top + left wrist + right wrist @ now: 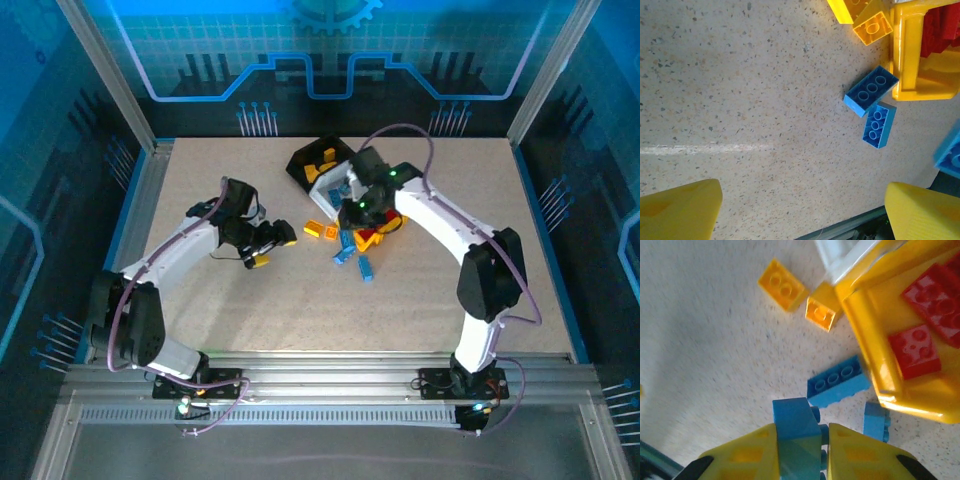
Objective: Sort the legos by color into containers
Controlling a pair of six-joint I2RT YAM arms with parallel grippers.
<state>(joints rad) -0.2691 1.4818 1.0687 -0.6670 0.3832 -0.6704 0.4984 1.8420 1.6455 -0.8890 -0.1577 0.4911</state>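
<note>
The right gripper (802, 437) has its two yellow fingers (747, 457) pinched on a held blue brick (795, 417), one finger on each side, over the speckled table (700, 340). Just beyond it lie two more blue pieces. The long blue brick (837, 382) lies against the front wall of the yellow bin (865, 335), and the short blue brick (876, 420) is just beside that bin's near corner. Inside the yellow bin sit red bricks (915, 350) (at least two, studs up). Two orange-yellow bricks (782, 284) rest on the table on the other side of the long blue one. One of them is just beside the corner where the yellow bin meets the white bin (845, 252).

The left gripper (802, 195) hangs over a bare patch of table with its fingers spread wide and nothing between them. The same two loose blue pieces and the yellow bin lie ahead of it.

From the top camera, the black bin (310, 160) is at the far end of the joined row. The loose pile lies on the table between the two arms, close under the right one.
</note>
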